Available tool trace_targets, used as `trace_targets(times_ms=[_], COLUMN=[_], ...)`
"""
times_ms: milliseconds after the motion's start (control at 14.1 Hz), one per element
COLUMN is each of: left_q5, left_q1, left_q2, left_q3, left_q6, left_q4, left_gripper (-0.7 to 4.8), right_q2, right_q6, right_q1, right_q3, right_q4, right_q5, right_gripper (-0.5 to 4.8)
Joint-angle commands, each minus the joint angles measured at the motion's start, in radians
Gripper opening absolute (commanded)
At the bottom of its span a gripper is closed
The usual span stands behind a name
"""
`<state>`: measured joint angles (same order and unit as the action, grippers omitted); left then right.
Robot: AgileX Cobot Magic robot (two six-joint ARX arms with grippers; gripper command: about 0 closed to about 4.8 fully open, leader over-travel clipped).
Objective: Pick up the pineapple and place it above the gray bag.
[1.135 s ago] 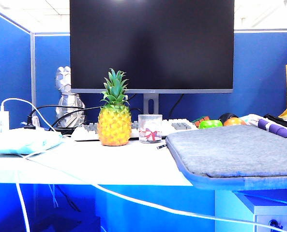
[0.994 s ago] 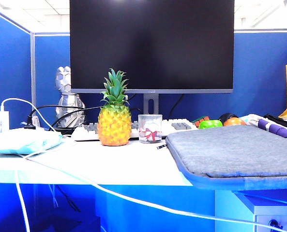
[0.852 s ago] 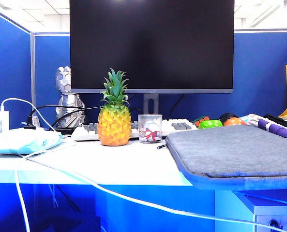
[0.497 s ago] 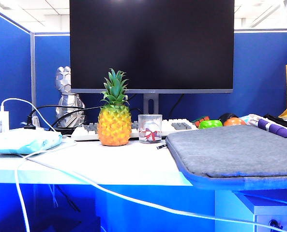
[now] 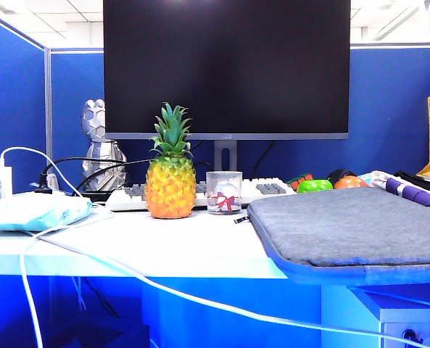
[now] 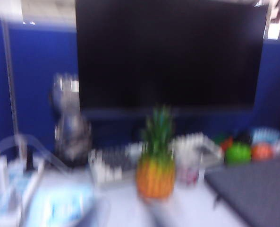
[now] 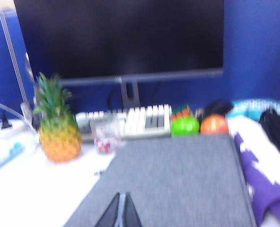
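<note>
My right fingers (image 7: 120,210) sit pressed together, left parted; the pineapple (image 5: 170,190) looks stiff, bumpy, best gripped mid-body.

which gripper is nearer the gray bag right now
Right. The right gripper, fingertips together, sits short of the gray bag. The left gripper is just visible; its wrist view faces the pineapple, with the bag off to one side.
</note>
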<state>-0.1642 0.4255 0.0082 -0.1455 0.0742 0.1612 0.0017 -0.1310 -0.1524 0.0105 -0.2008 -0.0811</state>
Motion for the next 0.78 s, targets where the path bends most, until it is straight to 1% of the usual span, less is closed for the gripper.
trace_targets(times_ms=[71,142,213,284,355,426,497,639,710,781], left_q5=[0.041,0.059,0.069,0.1,0.148,0.182,0.185,0.196,0.226,0.29], left_q1=[0.0,0.0,0.0,0.0,0.0,0.0,-0.003,-0.037,-0.048,-0.066], left_q2=[0.136,0.256,0.39,0.53,0.684,0.817,0.953,1.167,1.256,1.349], left_q3=[-0.175,-0.267,-0.356,-0.444,-0.546,-0.638,-0.737,-0.887,-0.945,-1.008], left_q6=[0.0,0.001,0.005,0.027,0.068,0.076,0.083,0.083,0.08,0.055], left_q4=[0.019,0.021,0.02,0.018,0.019,0.02,0.008,-0.011,-0.02,-0.034], left_gripper=[3.53,4.24,4.62,4.79,4.79,4.79,4.79,4.79,4.79,4.79], right_q2=[0.0,0.0,0.0,0.0,0.0,0.0,0.0,0.0,0.0,0.0], right_q6=[-0.003,-0.003,-0.003,-0.003,-0.003,-0.003,-0.006,-0.008,-0.008,-0.008], right_q1=[0.0,0.0,0.0,-0.001,0.0,0.0,-0.003,-0.002,-0.004,0.001], right_q3=[-0.009,-0.009,-0.009,-0.009,-0.009,-0.009,-0.009,-0.009,-0.009,-0.009], right_q4=[-0.042,-0.043,-0.043,-0.043,-0.043,-0.043,-0.043,-0.043,-0.043,-0.045], right_q5=[-0.003,-0.003,-0.003,-0.003,-0.003,-0.003,-0.004,-0.005,-0.004,-0.004], right_gripper=[-0.05,-0.04,-0.04,-0.04,-0.04,-0.04,-0.04,-0.04,-0.04,-0.04])
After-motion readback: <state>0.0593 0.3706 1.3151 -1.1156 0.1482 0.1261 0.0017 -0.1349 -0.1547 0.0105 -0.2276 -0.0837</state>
